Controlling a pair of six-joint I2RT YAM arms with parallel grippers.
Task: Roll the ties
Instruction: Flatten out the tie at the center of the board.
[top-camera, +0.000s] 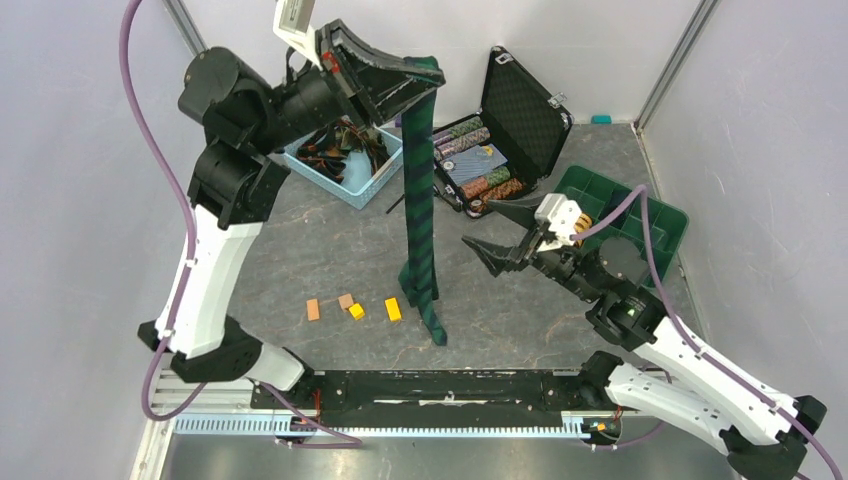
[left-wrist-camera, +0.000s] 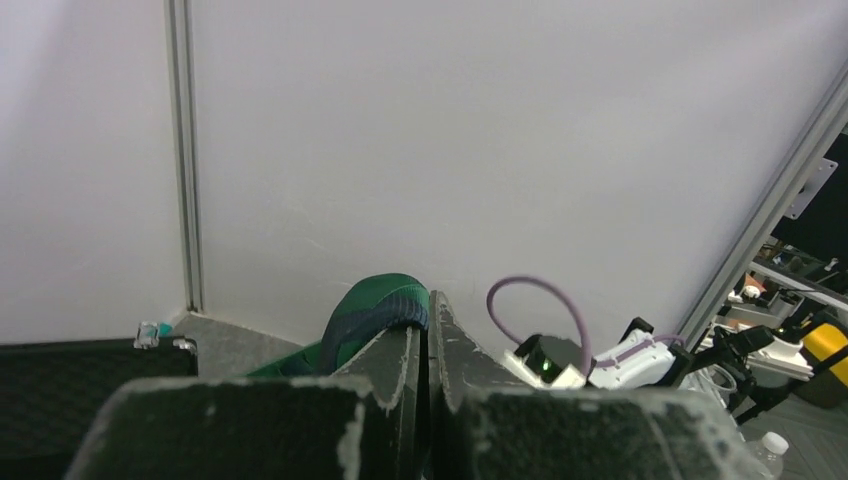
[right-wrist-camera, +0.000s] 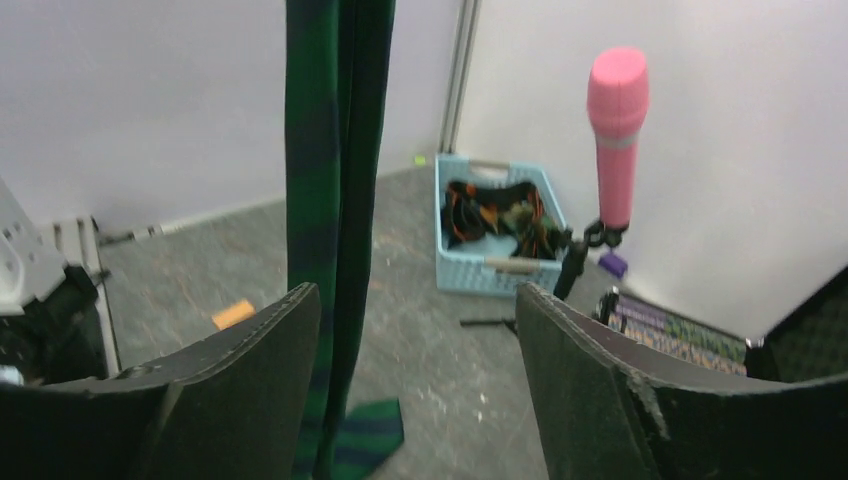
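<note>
The left gripper (top-camera: 420, 78) is raised high, pinched tight on the top of the plaid tie (top-camera: 420, 200); the tie hangs straight down, its pointed end lying on the bench (top-camera: 300, 250) near 4 small blocks (top-camera: 352, 305); to its right, the right gripper (top-camera: 498, 232) stands wide apart, holding nothing, beside the tie's lower half. To start the roll well, I judge the right should pinch the low end squarely, without twist, while the left gives tension. Only the right wrist view shows the tie (right-wrist-camera: 335, 180) hanging within the open gap, close to 1 finger (right-wrist-camera: 250, 350); only the left wrist view shows fabric (left-wrist-camera: 375, 305) looped over the shut tips.
</note>
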